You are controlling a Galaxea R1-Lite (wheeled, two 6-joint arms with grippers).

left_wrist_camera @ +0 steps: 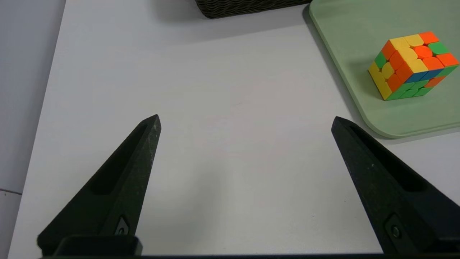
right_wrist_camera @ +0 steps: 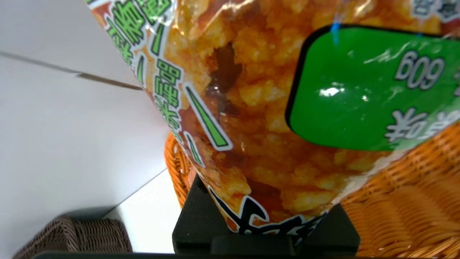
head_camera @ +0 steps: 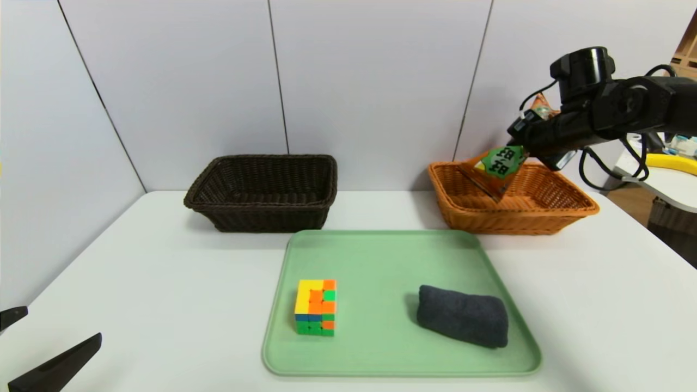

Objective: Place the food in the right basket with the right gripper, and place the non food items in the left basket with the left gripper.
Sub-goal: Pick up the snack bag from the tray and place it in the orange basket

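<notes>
My right gripper (head_camera: 531, 142) is shut on a snack bag (head_camera: 498, 169) with an orange and green print, holding it over the orange wicker basket (head_camera: 566, 209) at the back right. The bag (right_wrist_camera: 287, 108) fills the right wrist view, with the orange basket (right_wrist_camera: 413, 208) beneath it. A colourful puzzle cube (head_camera: 316, 307) and a folded dark cloth (head_camera: 463, 316) lie on the green tray (head_camera: 381, 250). The dark brown basket (head_camera: 261, 212) stands at the back left. My left gripper (left_wrist_camera: 246, 124) is open above bare table near the front left corner, with the cube (left_wrist_camera: 413, 64) off to one side.
White table (head_camera: 136, 283) bounded by grey wall panels behind and on the left. Another white surface with a yellow object (head_camera: 672, 161) stands beyond the right edge. The tray's rounded corner (left_wrist_camera: 381, 129) lies close to one left fingertip.
</notes>
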